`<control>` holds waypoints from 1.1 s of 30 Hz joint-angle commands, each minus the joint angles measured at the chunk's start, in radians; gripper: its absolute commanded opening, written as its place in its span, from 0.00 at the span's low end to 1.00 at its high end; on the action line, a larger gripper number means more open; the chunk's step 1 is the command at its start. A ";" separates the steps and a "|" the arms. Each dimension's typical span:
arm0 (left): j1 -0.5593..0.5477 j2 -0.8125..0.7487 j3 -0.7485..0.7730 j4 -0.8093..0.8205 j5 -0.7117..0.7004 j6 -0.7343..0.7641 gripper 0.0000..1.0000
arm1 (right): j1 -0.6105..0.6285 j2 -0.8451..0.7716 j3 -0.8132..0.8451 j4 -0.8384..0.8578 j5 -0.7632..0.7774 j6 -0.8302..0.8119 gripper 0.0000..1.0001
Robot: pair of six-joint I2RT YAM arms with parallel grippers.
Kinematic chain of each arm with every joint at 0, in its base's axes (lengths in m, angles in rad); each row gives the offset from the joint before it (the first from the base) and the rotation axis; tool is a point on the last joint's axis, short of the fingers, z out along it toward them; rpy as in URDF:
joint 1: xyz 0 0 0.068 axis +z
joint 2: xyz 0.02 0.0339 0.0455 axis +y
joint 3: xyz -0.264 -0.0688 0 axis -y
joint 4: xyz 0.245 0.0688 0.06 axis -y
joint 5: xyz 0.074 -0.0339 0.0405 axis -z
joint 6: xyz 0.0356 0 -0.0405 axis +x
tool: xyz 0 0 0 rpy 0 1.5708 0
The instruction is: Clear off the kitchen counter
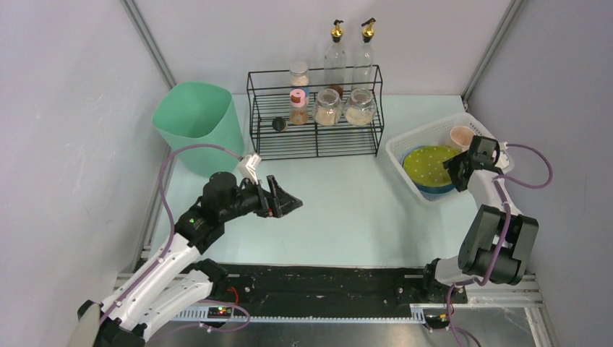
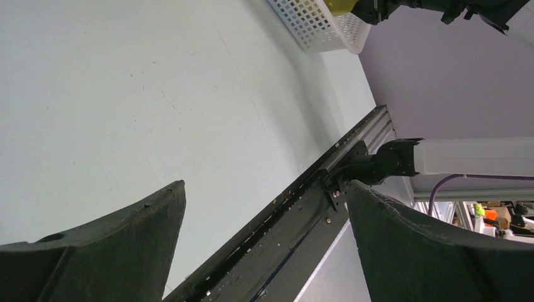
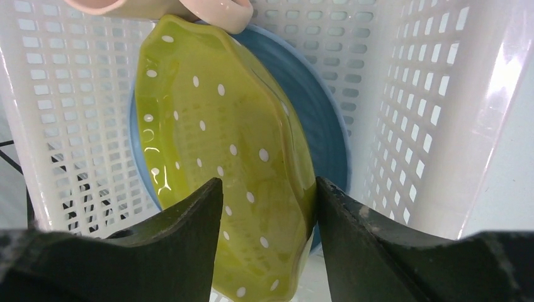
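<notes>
The pale mint kitchen counter (image 1: pixel 347 210) is bare in its middle; it also fills the left wrist view (image 2: pixel 126 94). My left gripper (image 1: pixel 289 204) is open and empty, held high over the counter left of centre, its jaws wide apart (image 2: pixel 264 184). My right gripper (image 1: pixel 457 168) hangs over the white slatted basket (image 1: pixel 405 144). It is open, its fingers (image 3: pixel 269 180) standing on either side of the rim of a green white-dotted bowl (image 3: pixel 214 138). The bowl lies on a blue plate (image 3: pixel 321 126) inside the basket. A pink cup (image 3: pixel 214 9) lies beyond them.
A black wire rack (image 1: pixel 318 137) at the back holds several spice jars, with two oil bottles (image 1: pixel 336 50) behind it. A mint green bin (image 1: pixel 195 119) stands at the back left. A black rail (image 1: pixel 325 282) runs along the near edge.
</notes>
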 commanded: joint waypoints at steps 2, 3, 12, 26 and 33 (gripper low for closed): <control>0.005 -0.019 -0.016 0.017 0.025 0.020 1.00 | 0.018 0.011 0.052 0.004 -0.070 -0.021 0.60; 0.006 -0.019 -0.015 0.017 0.027 0.020 1.00 | 0.023 0.008 0.060 -0.021 -0.066 -0.035 0.60; 0.004 -0.025 -0.012 0.017 0.042 0.017 1.00 | 0.044 0.014 0.145 -0.188 0.029 -0.133 0.61; 0.005 -0.065 -0.021 0.017 0.051 0.014 1.00 | 0.065 -0.073 0.228 -0.346 0.048 -0.182 0.61; 0.004 -0.070 -0.025 0.016 0.049 0.013 1.00 | 0.126 -0.138 0.237 -0.383 0.070 -0.174 0.60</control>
